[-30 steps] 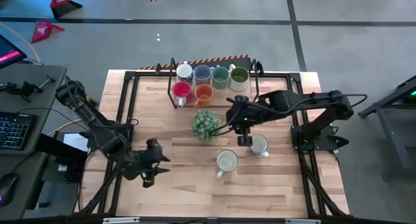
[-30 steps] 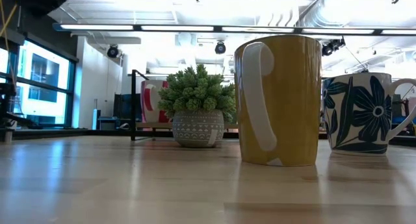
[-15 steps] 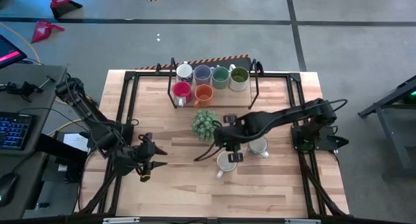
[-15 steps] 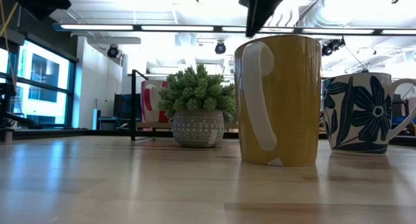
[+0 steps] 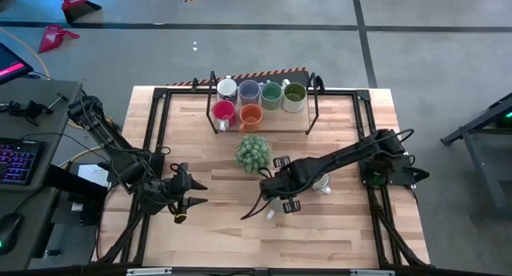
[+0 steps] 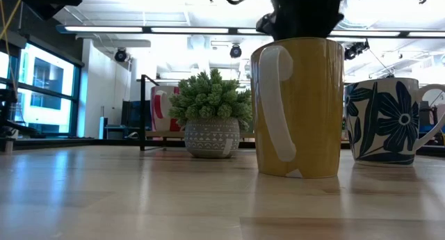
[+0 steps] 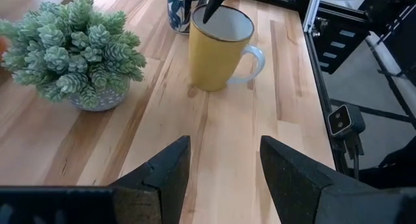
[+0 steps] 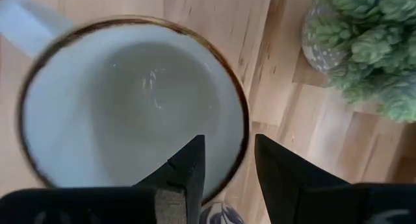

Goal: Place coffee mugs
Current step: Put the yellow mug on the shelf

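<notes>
Your right gripper (image 8: 224,162) hangs with fingers apart straddling the rim of the hard, smooth, breakable yellow ceramic mug (image 7: 218,49), so pinch its wall gently.

The wooden table (image 5: 224,228) has pale planks inside a black metal frame. At its far edge stands a black wire rack (image 5: 314,108) holding six coffee mugs (image 5: 260,94) in two rows. Near the middle sits a spiky green plant (image 5: 253,152) in a patterned pot. Just right of it and nearer stands a yellow mug (image 6: 299,108) with a pale handle; beside that, farther right, stands a white mug with a blue flower pattern (image 6: 389,120).
</notes>
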`<state>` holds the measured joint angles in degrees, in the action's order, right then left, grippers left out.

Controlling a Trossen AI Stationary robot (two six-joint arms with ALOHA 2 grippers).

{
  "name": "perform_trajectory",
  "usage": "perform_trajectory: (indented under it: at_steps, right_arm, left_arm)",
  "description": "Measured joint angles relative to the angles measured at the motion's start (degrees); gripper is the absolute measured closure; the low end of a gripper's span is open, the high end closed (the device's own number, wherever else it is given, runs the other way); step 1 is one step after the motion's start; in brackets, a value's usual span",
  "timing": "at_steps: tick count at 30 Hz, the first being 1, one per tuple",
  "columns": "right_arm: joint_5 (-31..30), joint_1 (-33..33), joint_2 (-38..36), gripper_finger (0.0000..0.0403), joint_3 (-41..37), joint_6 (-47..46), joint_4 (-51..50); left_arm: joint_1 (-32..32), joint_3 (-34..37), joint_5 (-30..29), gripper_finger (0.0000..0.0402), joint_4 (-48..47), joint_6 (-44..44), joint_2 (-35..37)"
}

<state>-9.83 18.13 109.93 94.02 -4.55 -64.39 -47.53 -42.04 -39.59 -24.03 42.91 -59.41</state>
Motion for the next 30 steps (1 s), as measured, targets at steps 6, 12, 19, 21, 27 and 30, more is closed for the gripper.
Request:
perform_trajectory:
  at_steps: [6,12,19,21,27,30]
  right_arm:
    - [-0.32,-0.12,-0.02,0.0292,-3.4,-1.61,6.87]
    - [-0.65,-0.15,-0.02,0.0292,-8.07,-1.45,13.95]
    - [-0.21,-0.13,-0.02,0.0292,-11.74,-1.63,15.91]
    - [-0.14,-0.14,-0.02,0.0292,-12.46,-1.54,16.29]
    - [-0.73,-0.28,-0.02,0.0314,-12.47,-2.0,16.94]
    - [-0.54,-0.77,-0.08,0.0353,-12.38,-2.24,17.85]
  left_arm:
    - [-0.01,0.0,-0.11,0.0227,-0.11,-0.48,0.0]
    - [0.81,0.0,-0.11,0.0227,-0.11,-0.2,-0.03]
    - [2.31,0.0,0.27,0.0227,-0.07,0.55,-0.03]
    - [2.73,0.0,0.3,0.0227,-0.04,0.55,-0.03]
    - [4.0,0.0,0.34,0.0227,0.46,0.53,-0.03]
    - [4.09,0.0,0.35,0.0227,0.48,0.52,-0.05]
